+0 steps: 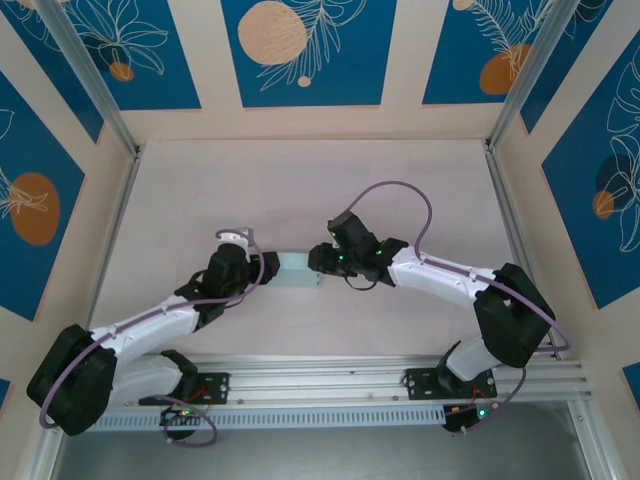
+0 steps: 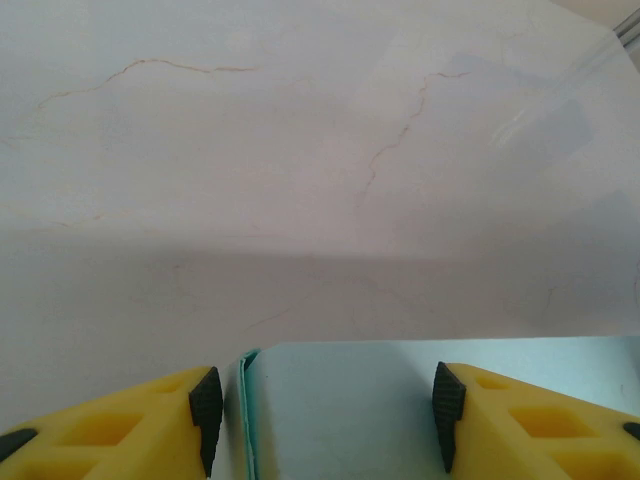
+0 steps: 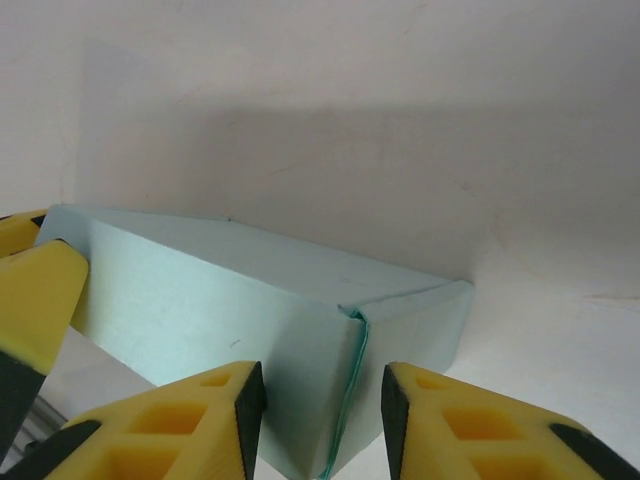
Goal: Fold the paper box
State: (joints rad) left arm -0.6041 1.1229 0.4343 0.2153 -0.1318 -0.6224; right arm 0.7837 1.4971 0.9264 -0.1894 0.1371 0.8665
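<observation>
Left arm [image 1: 150, 325] reaches in to mid-counter [image 1: 300, 190]. We see the left jaws about half open, set astride the left end of the paper box [image 1: 297, 272]. In the left wrist view a sliver of counter shows between the left pad [image 2: 208, 415] and the card's folded edge [image 2: 245, 420], so we log nothing pinched there.

The box lies on the counter between the two arms, roughly centre. It is already closed up into a small oblong with pale mint walls.

Right arm [image 1: 440, 275] comes in from the other side. The right jaws stand fairly narrow around the box's near corner, where an end flap meets the long wall at a darker seam [image 3: 352, 380]. One pad [image 3: 252, 405] looks to be against the wall and the other stands just off the flap. We cannot tell whether that counts as a grip.

Handling, our read: thin card, very light and hollow, so it will likely slide on the smooth counter and dent if squeezed mid-wall. Creases and corners are the stiff parts. We would hold across a folded end or corner with light pressure, one side bracing while the other tucks the flap.
</observation>
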